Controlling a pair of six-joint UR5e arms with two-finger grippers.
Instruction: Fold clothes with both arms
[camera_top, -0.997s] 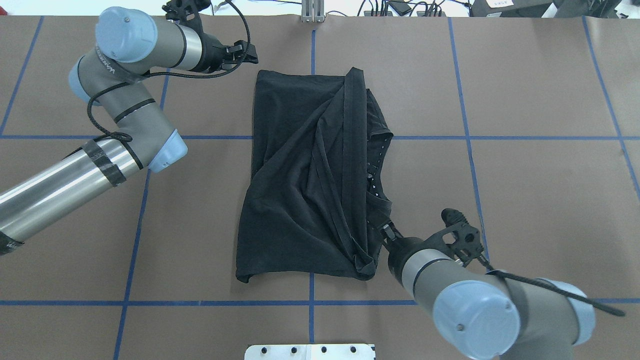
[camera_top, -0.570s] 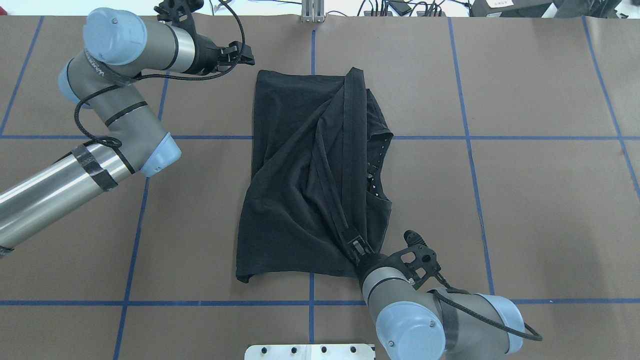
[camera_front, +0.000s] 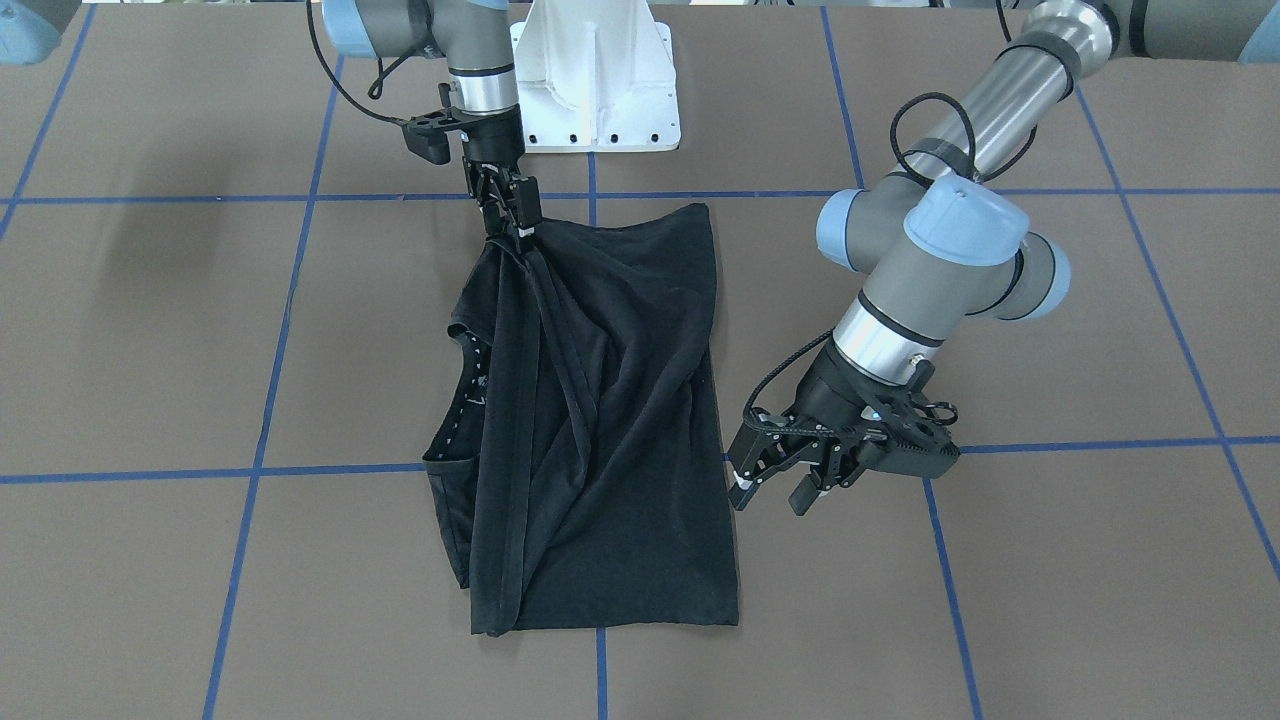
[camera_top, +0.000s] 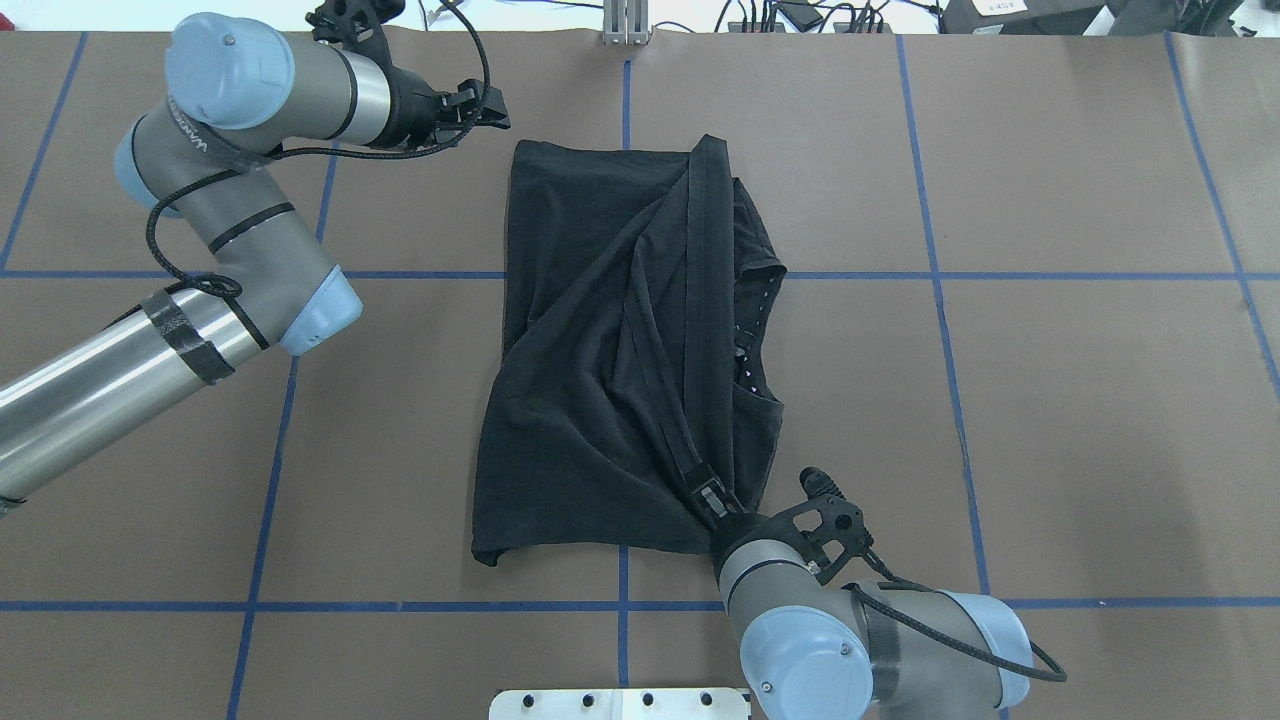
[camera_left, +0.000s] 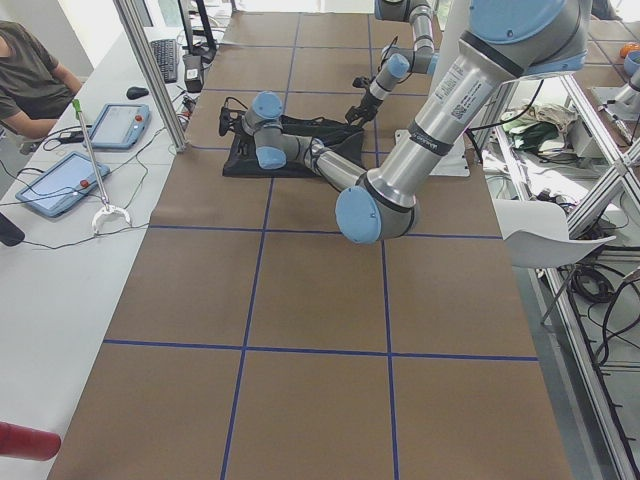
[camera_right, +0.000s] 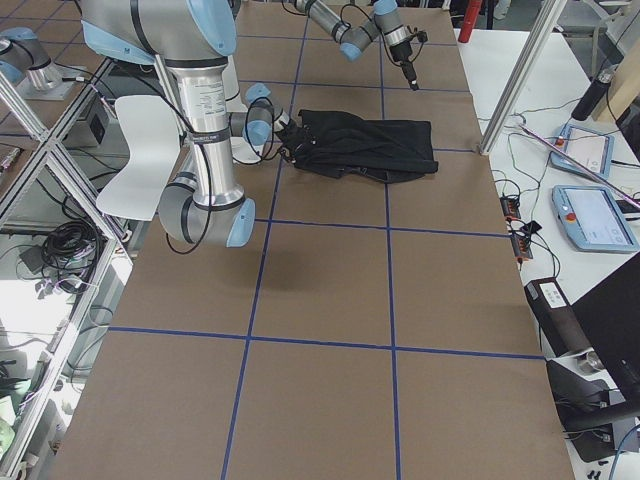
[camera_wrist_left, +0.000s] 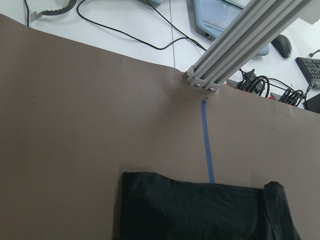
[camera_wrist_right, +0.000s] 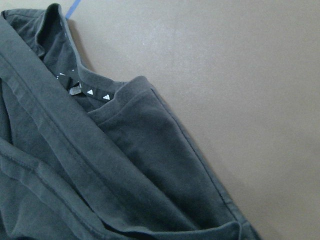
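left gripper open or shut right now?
Open. Front view shows the left gripper with fingers apart, nothing between them, beside the shirt.

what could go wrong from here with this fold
1. The right fingers seem set to pinch only the bunched hem band at the T-shirt corner nearest the robot. Pulling may drag the rumpled layers instead of folding them.
2. The left fingers hang open beside the shirt's opposite long edge, holding nothing, so a one-sided pull could skew the cloth.
3. With so thin a pinch, the band might slip out mid-lift.
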